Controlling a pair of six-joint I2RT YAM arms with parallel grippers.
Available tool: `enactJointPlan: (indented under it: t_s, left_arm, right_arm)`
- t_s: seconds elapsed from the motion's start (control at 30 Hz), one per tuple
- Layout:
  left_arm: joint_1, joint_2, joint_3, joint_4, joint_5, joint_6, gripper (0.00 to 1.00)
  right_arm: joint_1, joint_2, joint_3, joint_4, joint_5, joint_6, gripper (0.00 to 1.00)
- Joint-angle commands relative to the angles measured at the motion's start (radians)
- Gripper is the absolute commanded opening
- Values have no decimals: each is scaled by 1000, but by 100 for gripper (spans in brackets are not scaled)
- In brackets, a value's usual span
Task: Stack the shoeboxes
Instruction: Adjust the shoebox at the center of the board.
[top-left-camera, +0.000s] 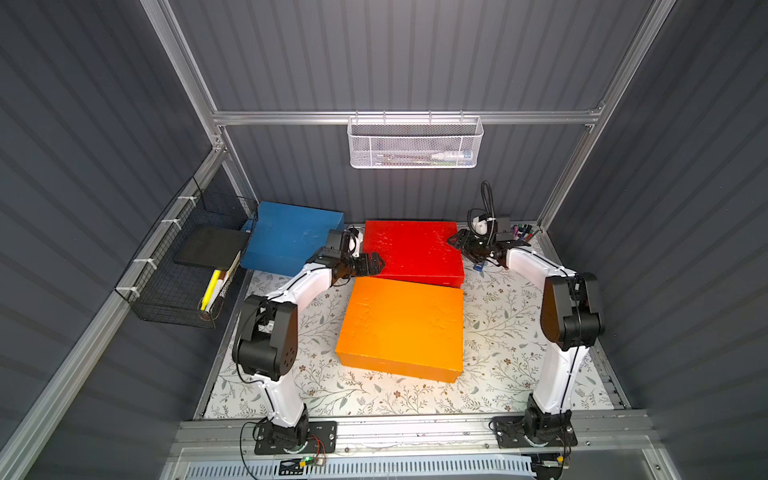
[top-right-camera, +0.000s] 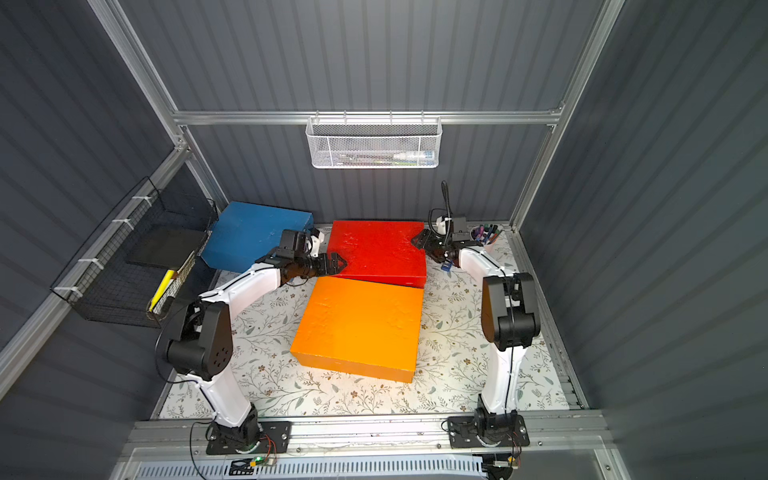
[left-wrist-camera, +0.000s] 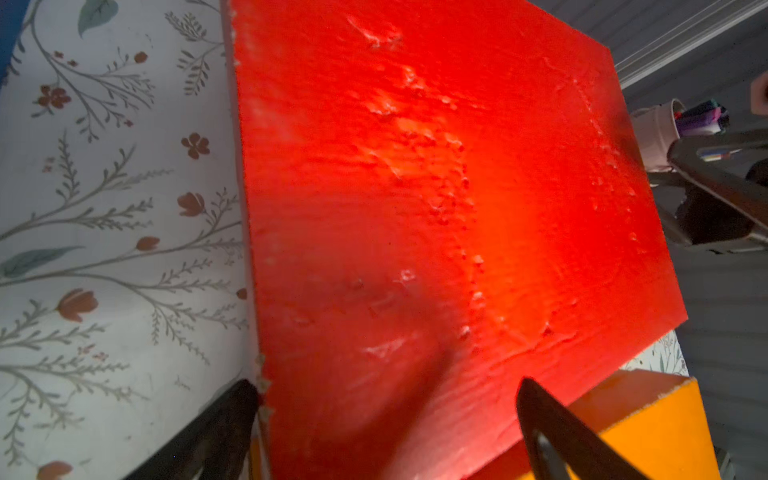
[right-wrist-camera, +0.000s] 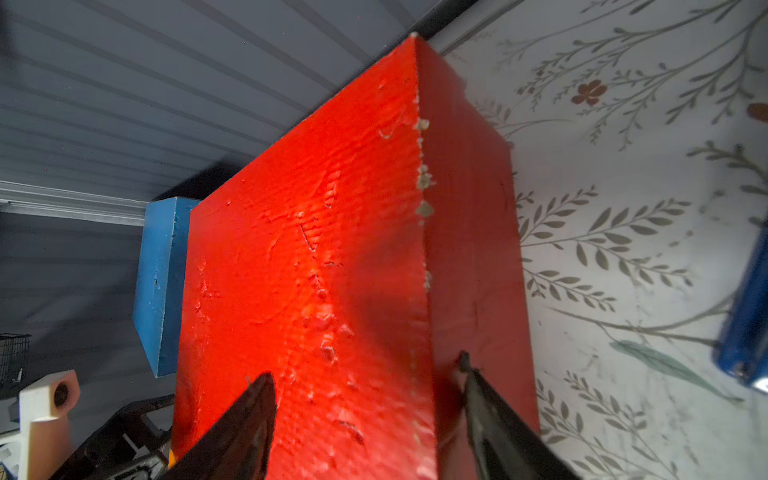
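Both arms bend in from the near edge of the floral-patterned table (top-left-camera: 511, 332) toward the red rectangular cardboard shoebox (top-left-camera: 413, 249). The left gripper (top-left-camera: 374, 264) sits at its near-left corner, jaws spread astride that corner. The right gripper (top-left-camera: 457, 241) sits at its far-right corner, jaws parted around the edge, not clamped. The orange rectangular cardboard shoebox (top-left-camera: 401, 326) lies just in front of the red one; the blue rectangular cardboard shoebox (top-left-camera: 291, 237) stands tilted to its left.
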Motion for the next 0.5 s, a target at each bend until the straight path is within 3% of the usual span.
enactJointPlan:
  t_s: [0.0, 0.27, 0.47]
  left_arm:
    - [-9, -33, -14, 21, -32, -6, 99]
    - [-10, -57, 42, -101, -100, 4, 99]
    - [-9, -150, 27, -129, -156, 9, 99]
  right_arm:
    - [19, 4, 33, -29, 6, -23, 72]
    - [14, -51, 56, -68, 51, -23, 77]
    - [6, -148, 46, -122, 104, -18, 82]
